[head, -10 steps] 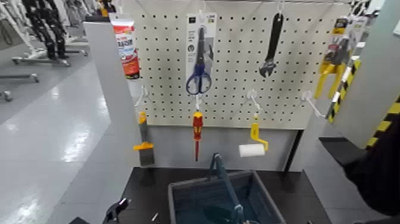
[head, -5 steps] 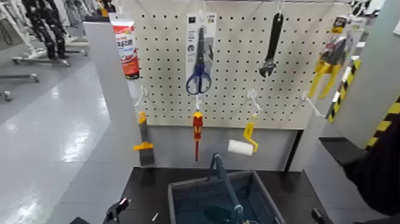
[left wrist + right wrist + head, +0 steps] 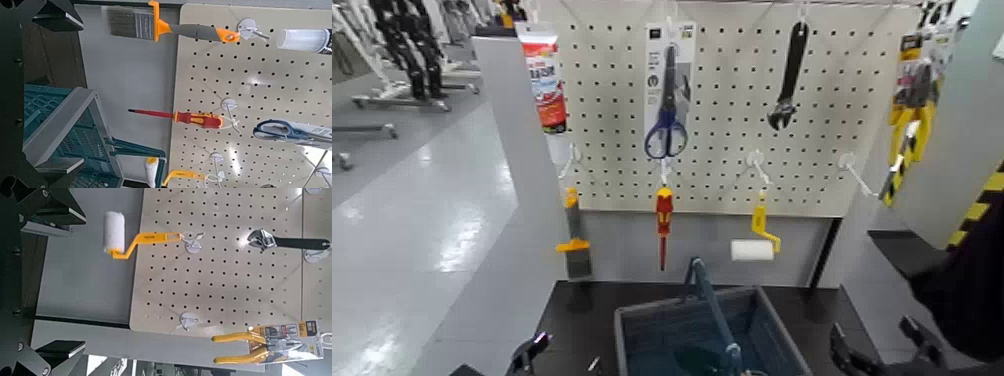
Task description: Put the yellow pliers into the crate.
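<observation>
Left hand (image 3: 528, 352): low at the head view's bottom edge, left side. Right hand (image 3: 880, 347): low, bottom right, fingers spread apart.

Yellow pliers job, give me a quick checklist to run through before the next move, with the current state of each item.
1. yellow pliers located, hanging at the pegboard's right edge: ok.
2. Pliers free of any gripper: ok, nothing touches them.
3. crate ready below the board, handle up: ok.
4. right gripper low at the right, far below the pliers: not ok for a grasp yet.
5. left gripper parked low beside the crate: ok.
6. Lookalikes told apart, paint roller and screwdriver hang lower: ok.
</observation>
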You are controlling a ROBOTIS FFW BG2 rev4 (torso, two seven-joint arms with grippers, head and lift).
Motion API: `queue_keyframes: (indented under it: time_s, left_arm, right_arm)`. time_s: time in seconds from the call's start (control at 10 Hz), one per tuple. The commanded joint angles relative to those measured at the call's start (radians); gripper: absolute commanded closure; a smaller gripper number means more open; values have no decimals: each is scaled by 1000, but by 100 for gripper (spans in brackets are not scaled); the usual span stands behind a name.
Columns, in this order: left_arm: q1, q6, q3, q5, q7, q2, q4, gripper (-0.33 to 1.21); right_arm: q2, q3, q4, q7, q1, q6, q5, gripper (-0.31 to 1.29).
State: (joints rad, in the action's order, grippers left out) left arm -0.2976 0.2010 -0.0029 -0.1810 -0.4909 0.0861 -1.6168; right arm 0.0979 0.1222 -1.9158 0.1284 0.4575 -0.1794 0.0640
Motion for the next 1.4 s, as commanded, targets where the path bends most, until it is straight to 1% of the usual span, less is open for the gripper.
queue_keyframes:
  time_s: [0.1,0.3,0.4,0.5,0.6,0.7,1.0,1.1,1.2,1.3,1.4]
  left_arm:
    - [2,0,0,0,0,0,0,10]
    - [3,0,-2,0,0,0,0,10]
    - [3,0,-3,0,0,0,0,10]
    - [5,0,-3,0,0,-2,0,10]
    - [8,0,-3,0,0,-2,2,10]
    - [11,0,-5,0,0,0,3,10]
    - [18,0,-12,0,0,4,8,10]
    - [20,0,-12,2,0,3,8,10]
    - [22,0,-14,2,0,4,9,10]
    - [23,0,-14,2,0,4,9,10]
    - [23,0,-16,2,0,6,9,10]
  right_arm:
    - [16,39,-46,2,-39,66,20,18]
    - [26,67,-68,8,-69,101,51,18]
    - [33,80,-83,13,-83,130,59,18]
    - [43,94,-101,20,-99,170,68,18]
    - [56,113,-118,34,-123,221,89,18]
    - [62,134,-130,45,-146,248,96,18]
    - [100,175,-175,53,-229,377,111,18]
    - [115,186,-180,59,-264,431,146,18]
    - [129,197,-180,74,-304,477,172,18]
    - [140,218,-180,106,-346,522,181,18]
    - [152,232,-177,117,-384,535,188,18]
